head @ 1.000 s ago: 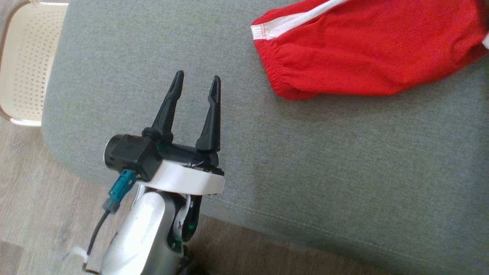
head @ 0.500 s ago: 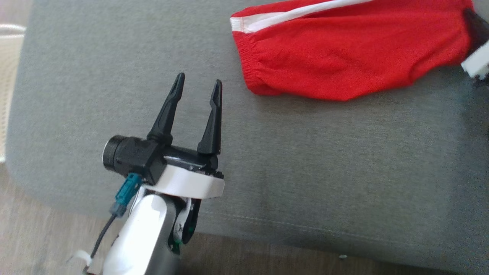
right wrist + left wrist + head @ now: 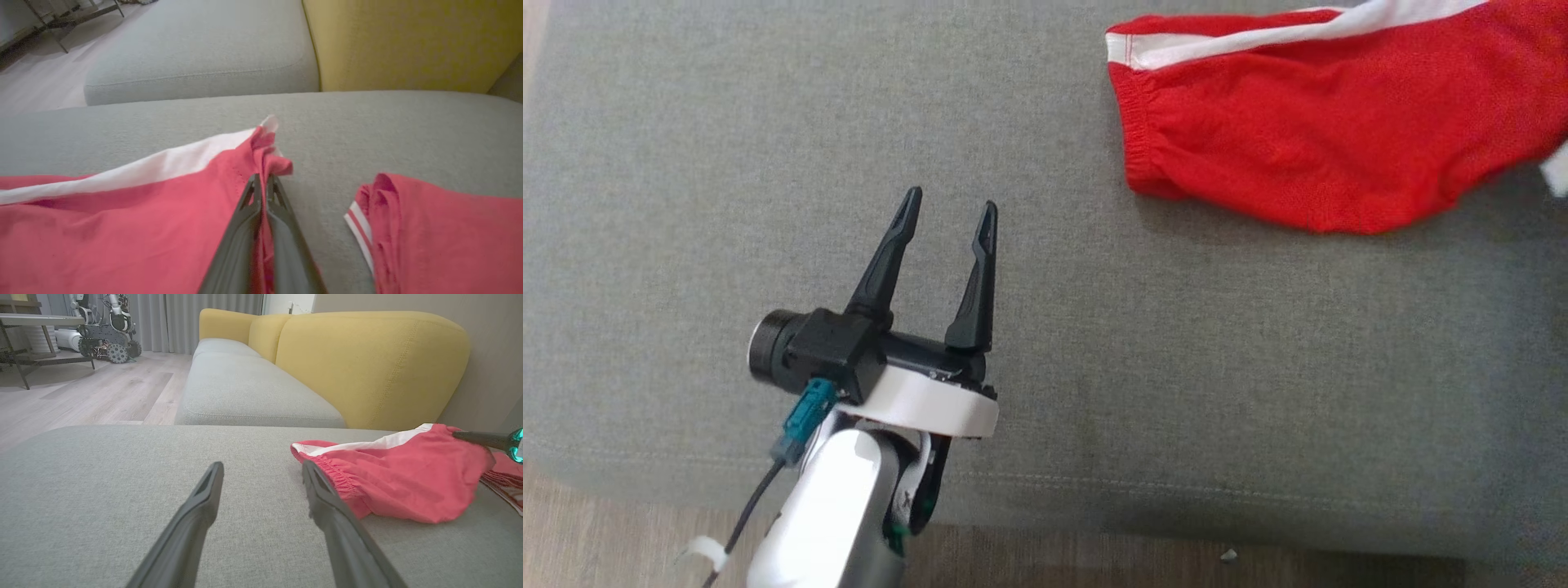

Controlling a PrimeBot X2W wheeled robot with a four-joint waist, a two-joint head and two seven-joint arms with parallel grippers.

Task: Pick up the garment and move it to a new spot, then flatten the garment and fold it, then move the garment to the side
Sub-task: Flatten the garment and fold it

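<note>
The right end effector (image 3: 262, 176) clamps the red white-striped fabric garment (image 3: 1323, 139), which stretches leftward toward the empty, wide-open left end effector (image 3: 949, 200).

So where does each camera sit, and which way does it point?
Head view: on the head, looking down at the grey seat cushion and red shorts; shows the left gripper, jaws apart.
Left wrist view: on the left wrist, looking along its open jaws across the cushion towards the yellow backrest.
Right wrist view: on the right wrist, looking along the right gripper, jaws shut on the shorts.
All three share the shorts.
</note>
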